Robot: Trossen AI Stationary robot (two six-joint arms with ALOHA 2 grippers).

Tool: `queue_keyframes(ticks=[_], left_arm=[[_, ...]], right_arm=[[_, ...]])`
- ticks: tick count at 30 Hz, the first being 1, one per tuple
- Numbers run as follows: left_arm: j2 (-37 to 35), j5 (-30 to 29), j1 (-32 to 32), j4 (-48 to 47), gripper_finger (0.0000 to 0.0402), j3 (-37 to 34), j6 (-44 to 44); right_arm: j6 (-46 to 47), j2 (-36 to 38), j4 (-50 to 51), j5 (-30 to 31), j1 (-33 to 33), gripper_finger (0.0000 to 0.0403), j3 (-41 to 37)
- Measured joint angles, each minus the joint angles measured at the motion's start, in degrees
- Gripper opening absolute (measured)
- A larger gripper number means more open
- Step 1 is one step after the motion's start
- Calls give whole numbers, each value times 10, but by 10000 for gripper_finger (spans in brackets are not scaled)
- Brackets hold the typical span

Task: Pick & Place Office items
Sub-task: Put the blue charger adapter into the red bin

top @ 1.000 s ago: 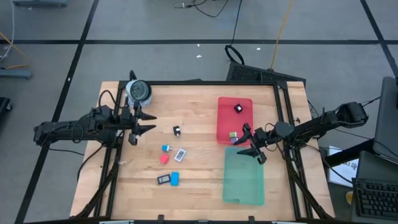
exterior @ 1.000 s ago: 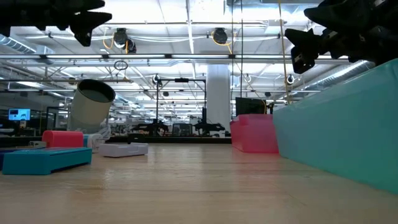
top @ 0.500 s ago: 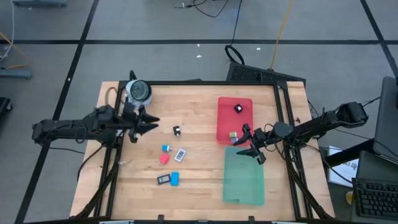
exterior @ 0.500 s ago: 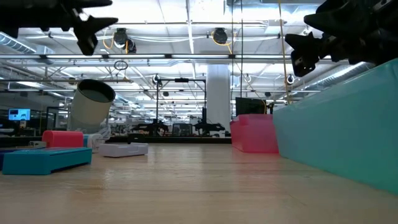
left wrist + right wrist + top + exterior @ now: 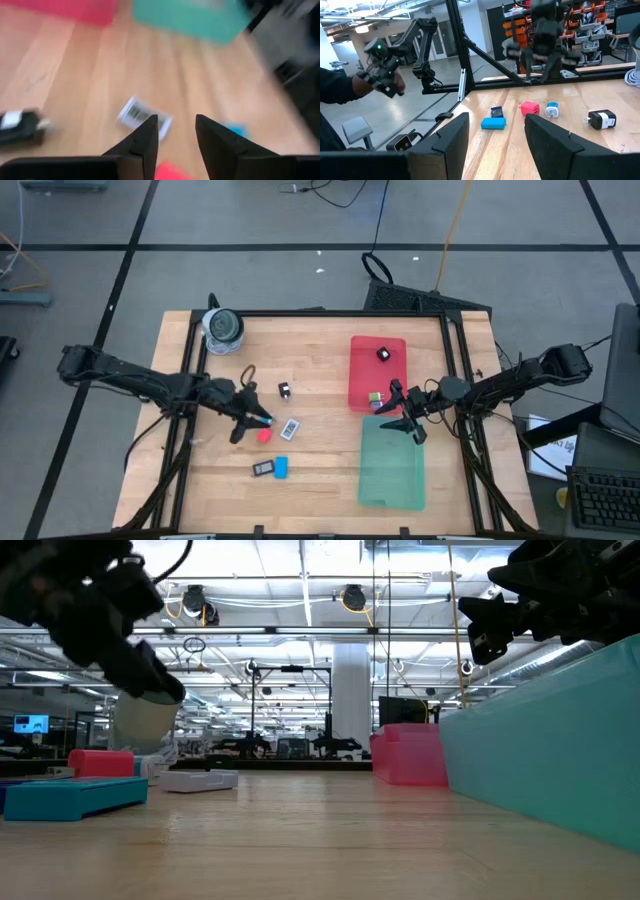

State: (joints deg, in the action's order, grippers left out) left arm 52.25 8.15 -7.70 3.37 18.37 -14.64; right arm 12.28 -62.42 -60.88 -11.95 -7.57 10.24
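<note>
Clock read off the overhead shot, 12 at the far edge. Small blue clip [image 5: 267, 419] a bit toward 9 o'clock from the table's [image 5: 320, 480] middle, right at the tips of the left gripper [image 5: 256, 418]. Can't tell if actually touching it or just hanging over it. Through the left wrist cam: fingers [image 5: 145, 142] only a narrow gap apart, bare wood showing in between, nothing pinched. White labelled tag [image 5: 290, 427] just beside the clip at 4 o'clock, pink piece [image 5: 264, 436] just beside it at 6. Further out toward 6: dark block [image 5: 263, 469] and blue bar [image 5: 281, 468] side by side, looks like touching. Black-and-white bit [image 5: 284, 390] near the clip at 1 o'clock, off on its own. Three more already in the red tray [image 5: 360, 370] over at 2 o'clock: a black one [image 5: 383, 354] near its far end, a green one [image 5: 376, 396] and a purple one near its near end. Green tray [image 5: 391, 480] at 4 o'clock, butted up against the red one. Right gripper [image 5: 405, 412] parked above the seam between the two trays, fingers spread to a middling gap, holding nothing. Grey roll [image 5: 222, 327] way off in the 10 o'clock corner, well apart from everything.
</note>
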Motion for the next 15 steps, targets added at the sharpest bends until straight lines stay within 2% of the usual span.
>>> queue_keyframes(ticks=[7,10,15], left_arm=[[58,-78,-11,-70,104,0,109],[74,-109,-11,-72,97,0,118],[105,-127,-11,-74,93,1,114]], right_arm=[[-10,0,3,1,0,180,0],[-10,0,3,1,0,180,0],[-10,0,7,1,0,180,0]])
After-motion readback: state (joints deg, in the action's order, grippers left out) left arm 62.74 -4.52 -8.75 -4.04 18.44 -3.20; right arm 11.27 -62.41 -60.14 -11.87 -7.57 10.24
